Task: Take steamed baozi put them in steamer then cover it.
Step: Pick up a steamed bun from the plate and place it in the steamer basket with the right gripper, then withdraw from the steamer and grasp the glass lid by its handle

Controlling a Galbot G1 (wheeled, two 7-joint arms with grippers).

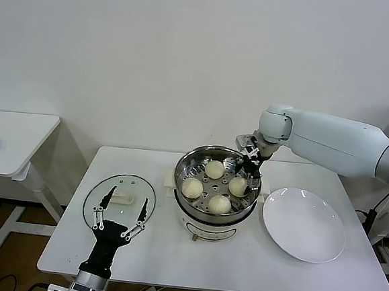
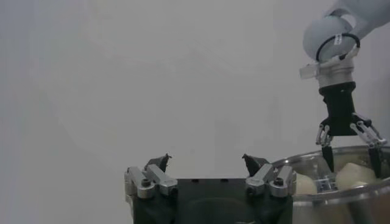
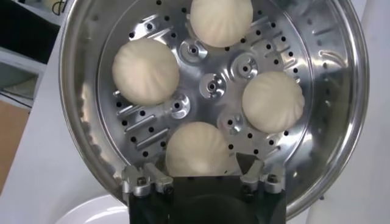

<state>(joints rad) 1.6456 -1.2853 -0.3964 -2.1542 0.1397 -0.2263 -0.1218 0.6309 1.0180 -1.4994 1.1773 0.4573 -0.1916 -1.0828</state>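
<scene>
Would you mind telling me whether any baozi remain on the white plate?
No, the plate is bare, and all four baozi sit in the steamer.

No readable text, label or number anywhere.

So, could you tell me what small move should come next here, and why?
Probably lift the right end effector straight up out of the steamer. It is open around the fourth baozi, all four sit on the tray, and the plate is bare. The left end effector hovers open over the cover.
</scene>
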